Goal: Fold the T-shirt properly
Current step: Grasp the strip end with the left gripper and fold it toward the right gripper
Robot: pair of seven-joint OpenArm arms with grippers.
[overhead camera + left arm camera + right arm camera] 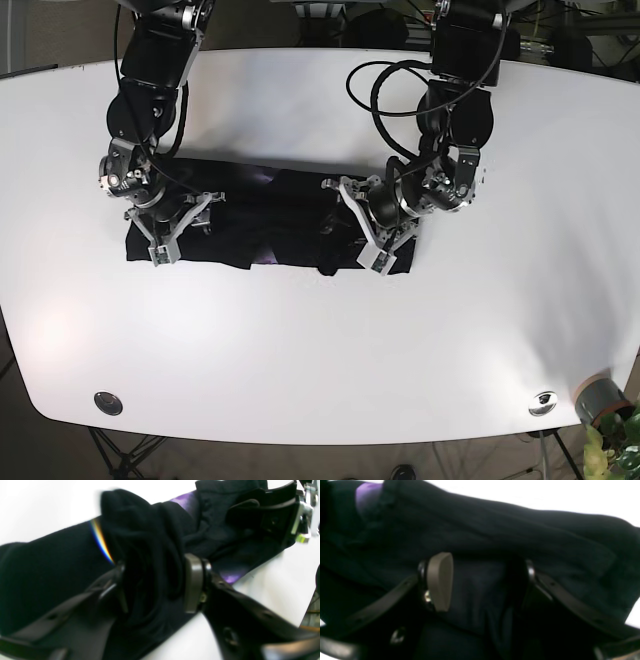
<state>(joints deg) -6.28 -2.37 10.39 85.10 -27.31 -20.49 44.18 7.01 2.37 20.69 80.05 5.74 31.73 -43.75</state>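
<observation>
A black T-shirt [270, 215] with purple print lies as a long, narrow strip across the middle of the white table [320, 350]. My left gripper [358, 225] sits over the strip's right end. In its wrist view a loose fold of the T-shirt [50, 562] is between the pads of the left gripper [156, 585], which is opening. My right gripper [180, 225] is down on the strip's left end. There the right gripper [485, 580] stands with jaws apart over the T-shirt [495, 530], and the face of one tan pad [440, 580] is bare.
A grey round container [600, 398] stands at the table's near right corner, beside a small metal disc [543, 402]. Another disc [108, 402] lies near the front left edge. Black cables [375, 90] loop off the left arm.
</observation>
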